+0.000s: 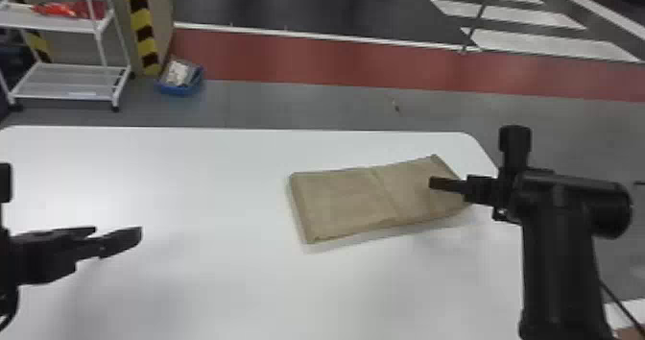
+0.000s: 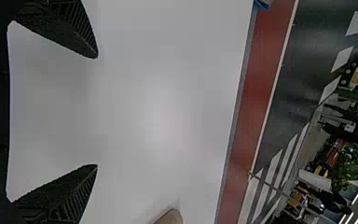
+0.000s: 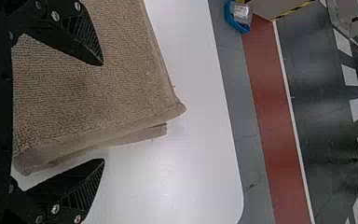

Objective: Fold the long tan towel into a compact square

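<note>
Right claw (image 1: 432,184): spread open over right end of towel (image 1: 345,197) | towel: folded flat on tabletop (image 1: 201,286) | left claw (image 1: 118,232): open, well left of towel

Left end effector (image 1: 118,229): two black, tapered, ridged fingers (image 2: 72,35) spread wide, bare white tabletop (image 2: 158,102) between tips. Rounded corner of tan cloth towel (image 2: 171,217) on tabletop at view edge, apart from fingers. Past tabletop: red-brown floor band (image 2: 261,93), thin white line, dark grey floor (image 2: 303,70) with white stripes. Bit of blue object (image 2: 262,4) near band. Far off: green leafy plants (image 2: 347,170), mixed clutter, details unclear.
</note>
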